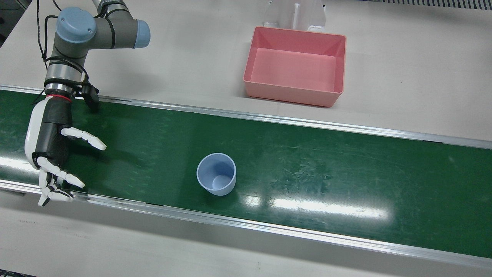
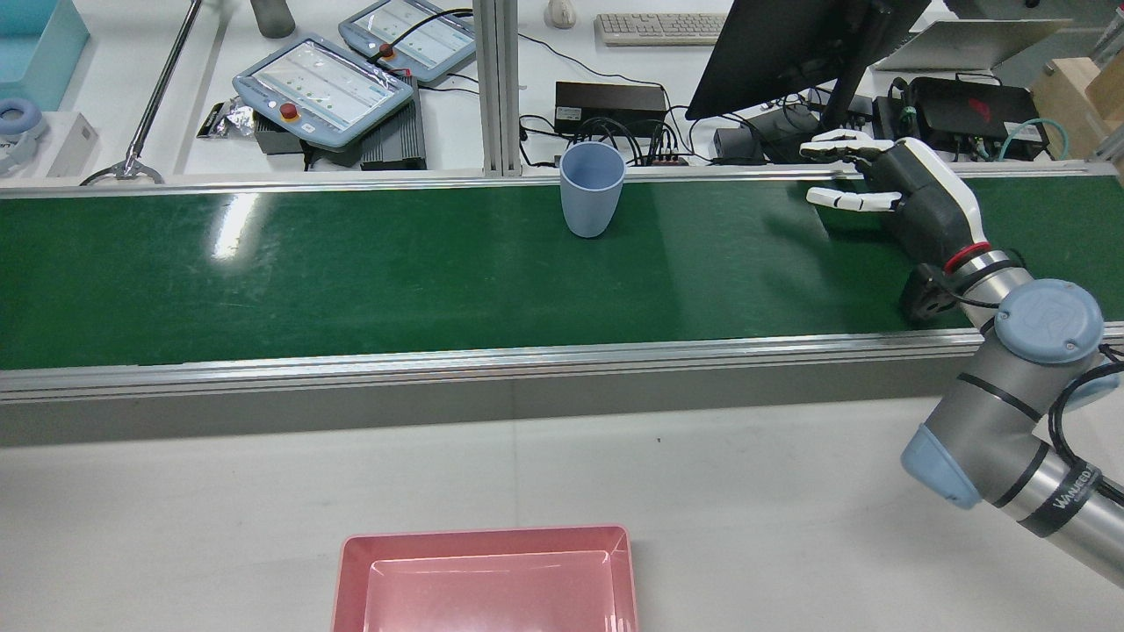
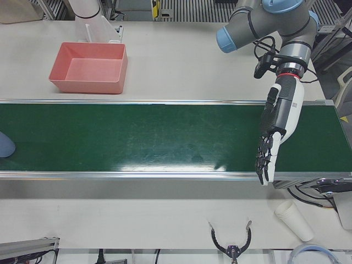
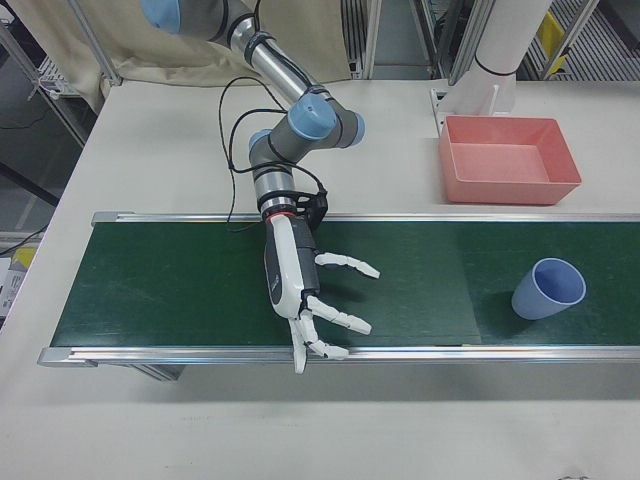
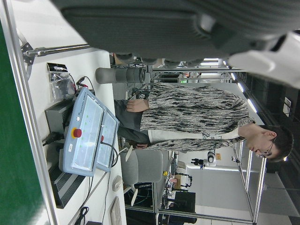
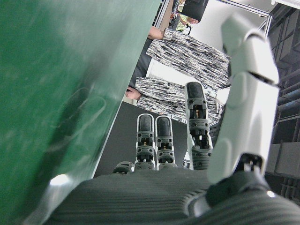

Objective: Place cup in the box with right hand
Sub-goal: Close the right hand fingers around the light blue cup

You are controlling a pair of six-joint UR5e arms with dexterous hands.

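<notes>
A light blue cup (image 1: 216,174) stands upright and empty on the green conveyor belt (image 1: 307,165); it also shows in the rear view (image 2: 592,202) and the right-front view (image 4: 548,288). The pink box (image 1: 296,98) sits empty on the white table beside the belt, also in the rear view (image 2: 483,533). My right hand (image 1: 54,150) is open, fingers spread towards the cup, well apart from it near the belt's end, as the right-front view (image 4: 300,290) and rear view (image 2: 896,189) show. My left hand (image 3: 275,132) hangs open over the belt's other end, holding nothing.
Metal rails (image 1: 269,227) edge the belt on both sides. A white stand (image 1: 296,15) rises behind the box. Teach pendants (image 2: 325,83) and a monitor (image 2: 790,44) lie beyond the belt's far rail. Paper cups (image 3: 294,220) lie on the table near the left arm.
</notes>
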